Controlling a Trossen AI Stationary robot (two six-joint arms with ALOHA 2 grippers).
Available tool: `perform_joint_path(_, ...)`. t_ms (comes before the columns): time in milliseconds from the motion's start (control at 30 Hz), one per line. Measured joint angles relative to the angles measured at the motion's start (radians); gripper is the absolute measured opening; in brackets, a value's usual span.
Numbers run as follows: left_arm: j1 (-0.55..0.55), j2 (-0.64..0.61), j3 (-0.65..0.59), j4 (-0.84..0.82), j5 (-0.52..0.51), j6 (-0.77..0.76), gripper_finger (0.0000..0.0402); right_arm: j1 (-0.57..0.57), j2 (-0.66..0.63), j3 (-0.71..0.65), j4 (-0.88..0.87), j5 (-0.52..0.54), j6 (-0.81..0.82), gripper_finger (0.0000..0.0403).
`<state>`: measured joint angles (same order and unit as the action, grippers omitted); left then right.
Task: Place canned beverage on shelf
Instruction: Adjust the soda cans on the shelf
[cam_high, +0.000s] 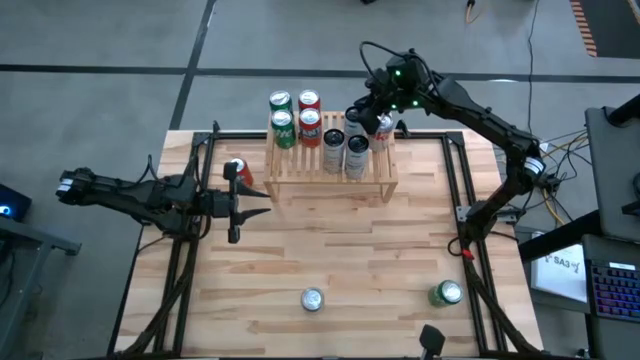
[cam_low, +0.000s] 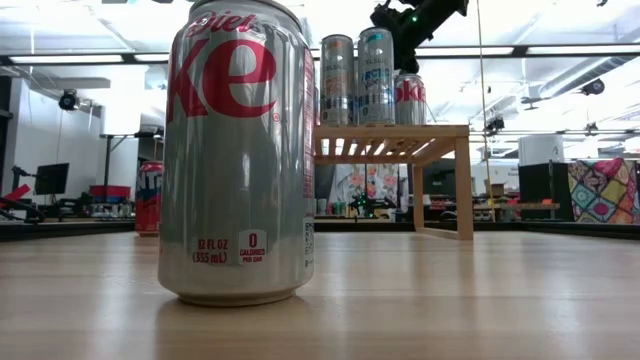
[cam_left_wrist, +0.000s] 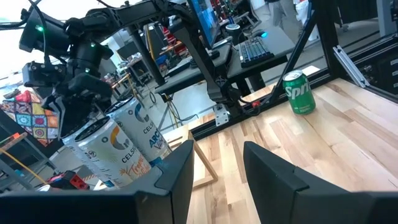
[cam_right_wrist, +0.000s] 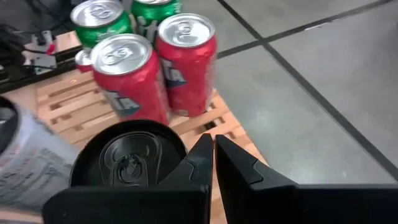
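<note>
The work surface is a light butcher-block table (cam_high: 330, 250) with black rails along its sides, standing on a grey concrete floor; the low view shows an open workshop beyond, with ceiling strip lights, monitors and a patchwork-patterned object at the far right. The shelf (cam_high: 332, 170) sits at the table's far edge, near the middle, its long axis running left to right and its slats running front to back. On it stand two green cans (cam_high: 283, 118) at the left end, two red cans (cam_high: 309, 114) just beside them, then tall white cans (cam_high: 357, 152) and a silver Diet Coke can toward the right end, all upright. A red can (cam_high: 237, 172) stands on the table just left of the shelf. Near the front edge a silver Diet Coke can (cam_low: 240, 150) stands upright, with a green Sprite can (cam_high: 446, 293) well to its right. The right gripper (cam_right_wrist: 214, 149) hangs over the shelf's right end, fingers clenched together with nothing between them, just beside a white can's top. The left gripper (cam_high: 252, 200) waits high over the table left of the shelf, fingers partly apart and holding nothing, pointing toward the shelf.
</note>
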<state>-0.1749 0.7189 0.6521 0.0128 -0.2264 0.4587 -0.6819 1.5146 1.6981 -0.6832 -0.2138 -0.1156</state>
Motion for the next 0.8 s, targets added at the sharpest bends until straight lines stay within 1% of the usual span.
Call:
perform_joint_path(167, 0.000, 0.000, 0.000, 0.000, 0.000, 0.000, 0.0125, 0.018, 0.000, -0.002, 0.000, -0.003, -0.001, 0.0009)
perform_joint_path(800, 0.000, 0.000, 0.000, -0.002, 0.000, -0.004, 0.0125, 0.016, -0.011, -0.002, 0.012, 0.014, -0.026, 0.0009)
